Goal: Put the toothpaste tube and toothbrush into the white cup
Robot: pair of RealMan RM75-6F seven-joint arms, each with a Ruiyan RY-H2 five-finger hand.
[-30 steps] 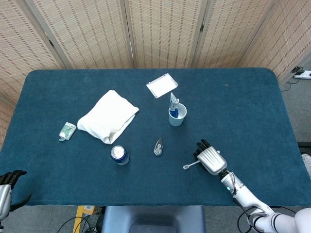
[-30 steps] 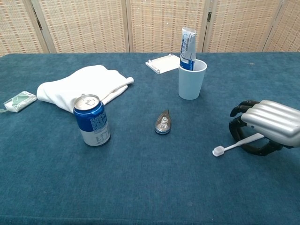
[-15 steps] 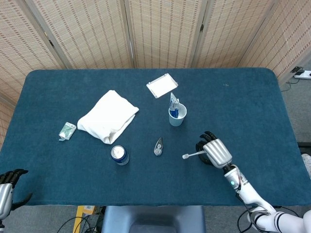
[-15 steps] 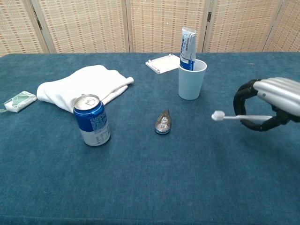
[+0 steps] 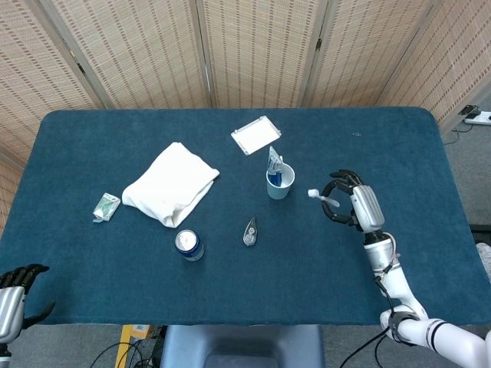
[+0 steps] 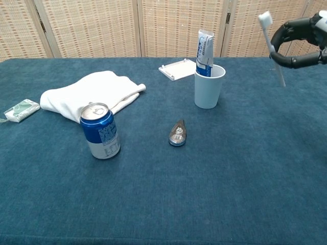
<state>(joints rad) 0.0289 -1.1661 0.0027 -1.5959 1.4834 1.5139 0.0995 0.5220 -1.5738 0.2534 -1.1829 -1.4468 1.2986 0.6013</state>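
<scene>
The right hand [image 6: 301,43] holds the toothbrush [image 6: 271,46] in its curled fingers [image 6: 286,31], well above the table [image 6: 245,168], its long axis near upright with the bristle head up. The white cup [image 6: 209,87], toothpaste tube [image 6: 204,51] already inside, stands to the left of it and lower. The left hand [image 5: 11,295] rests at the near left edge, fingers apart, holding nothing.

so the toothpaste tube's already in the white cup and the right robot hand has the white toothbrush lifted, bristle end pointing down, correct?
One slip: the bristle end points up, not down. The chest view shows the right robot hand holding the white plastic toothbrush raised, head uppermost, right of the white cup. The blue-and-white toothpaste tube is indeed standing in the cup.
</scene>
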